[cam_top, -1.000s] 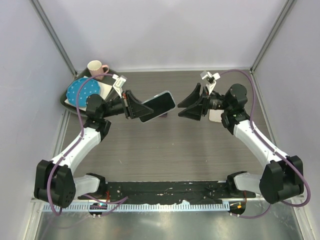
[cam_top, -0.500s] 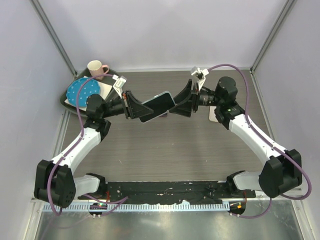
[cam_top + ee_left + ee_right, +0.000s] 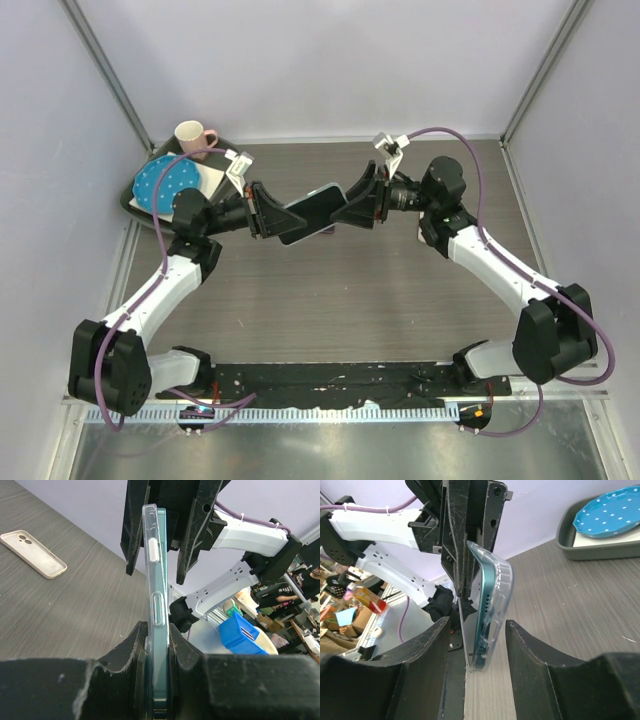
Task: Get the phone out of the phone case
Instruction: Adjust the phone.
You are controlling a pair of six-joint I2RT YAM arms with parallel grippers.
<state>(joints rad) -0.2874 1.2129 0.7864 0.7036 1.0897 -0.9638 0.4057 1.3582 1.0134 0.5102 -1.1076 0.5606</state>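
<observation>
A teal phone [image 3: 313,212] in a clear phone case [image 3: 504,587] is held in the air over the middle of the table, edge-on in both wrist views. My left gripper [image 3: 268,212] is shut on its left end, and the fingers [image 3: 131,645] press both flat faces. My right gripper [image 3: 350,208] straddles the phone's free right end. Its jaws stand open, with a gap on each side between finger and phone [image 3: 487,610]. The right gripper's fingers [image 3: 135,525] also flank the phone's [image 3: 156,580] far end in the left wrist view.
A loose beige phone case [image 3: 34,554] lies flat on the table at the right. A grey tray [image 3: 140,200] at the back left holds a blue dotted plate [image 3: 165,183], with a pink mug [image 3: 193,135] behind it. The enclosure walls rise on three sides.
The right arm has swung left from about a hand's width away, and its jaws have come over the phone's free end and narrowed. The left arm and the phone have stayed still.
</observation>
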